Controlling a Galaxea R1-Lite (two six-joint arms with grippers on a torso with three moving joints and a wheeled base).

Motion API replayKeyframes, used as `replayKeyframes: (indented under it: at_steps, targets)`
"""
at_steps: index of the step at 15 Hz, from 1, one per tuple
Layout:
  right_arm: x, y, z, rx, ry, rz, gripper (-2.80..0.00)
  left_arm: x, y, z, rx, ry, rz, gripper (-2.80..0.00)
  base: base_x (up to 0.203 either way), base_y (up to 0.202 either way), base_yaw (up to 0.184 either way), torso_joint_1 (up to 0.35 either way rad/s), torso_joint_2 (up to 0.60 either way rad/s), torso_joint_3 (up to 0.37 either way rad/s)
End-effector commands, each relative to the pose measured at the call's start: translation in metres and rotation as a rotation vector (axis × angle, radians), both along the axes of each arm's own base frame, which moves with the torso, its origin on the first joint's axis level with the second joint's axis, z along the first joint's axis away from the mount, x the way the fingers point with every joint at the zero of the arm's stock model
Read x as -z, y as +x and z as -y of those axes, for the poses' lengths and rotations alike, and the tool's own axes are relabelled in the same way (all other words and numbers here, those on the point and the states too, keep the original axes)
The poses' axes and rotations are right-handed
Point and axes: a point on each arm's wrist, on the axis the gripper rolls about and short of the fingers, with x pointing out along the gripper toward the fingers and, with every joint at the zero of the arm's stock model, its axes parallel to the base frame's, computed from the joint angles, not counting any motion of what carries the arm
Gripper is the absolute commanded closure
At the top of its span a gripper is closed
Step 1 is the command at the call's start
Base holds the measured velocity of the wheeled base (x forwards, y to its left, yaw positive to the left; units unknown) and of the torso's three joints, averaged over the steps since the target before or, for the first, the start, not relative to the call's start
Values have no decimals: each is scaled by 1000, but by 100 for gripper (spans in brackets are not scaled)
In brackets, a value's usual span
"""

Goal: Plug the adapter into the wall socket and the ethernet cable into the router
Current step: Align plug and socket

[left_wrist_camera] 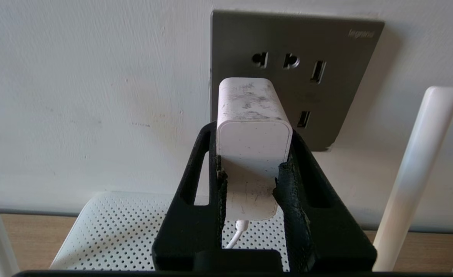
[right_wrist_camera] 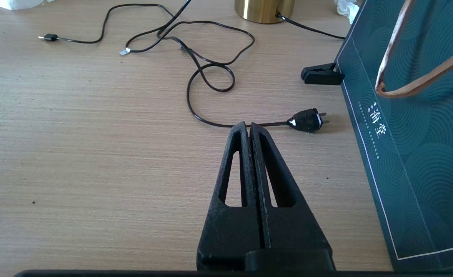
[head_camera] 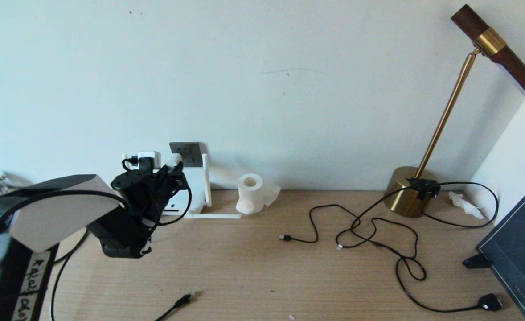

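Adapter (left_wrist_camera: 253, 127): pinched between my left gripper (left_wrist_camera: 249, 177) fingers, its far end against the wall socket (left_wrist_camera: 326, 46) at the plate's 7 o'clock corner.
Router (left_wrist_camera: 111, 231): directly below the adapter, antennas flanking my gripper.
Right gripper (right_wrist_camera: 249, 129): pressed together, empty, over the desk (right_wrist_camera: 76, 154).
Ethernet cable (head_camera: 180, 303): at the desk's 6 o'clock edge, unplugged.

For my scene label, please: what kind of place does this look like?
Probably a home or office desk against a wall: a wooden desktop, a brass desk lamp, a router under the wall socket, and loose cables.
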Motion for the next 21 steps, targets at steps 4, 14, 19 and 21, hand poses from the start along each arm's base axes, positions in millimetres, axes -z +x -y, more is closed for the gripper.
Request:
replayKeyframes:
  at_steps: [4, 14, 19, 21]
  targets:
    - [0, 0, 0, -2, -1, -2, 0, -9, -1, 1, 2, -3, 30, 0, 0, 0, 0, 0, 0, 0]
    - [0, 0, 0, 0, -1, -2, 0, -12, 3, 1, 7, -5, 51, 0, 0, 0, 0, 0, 0, 0]
    - [0, 0, 0, -1, -1, -2, 0, -9, 3, 2, 8, -3, 41, 0, 0, 0, 0, 0, 0, 0]
    - [0, 0, 0, -1, -1, -2, 0, -9, 1, 3, 10, -2, 35, 0, 0, 0, 0, 0, 0, 0]
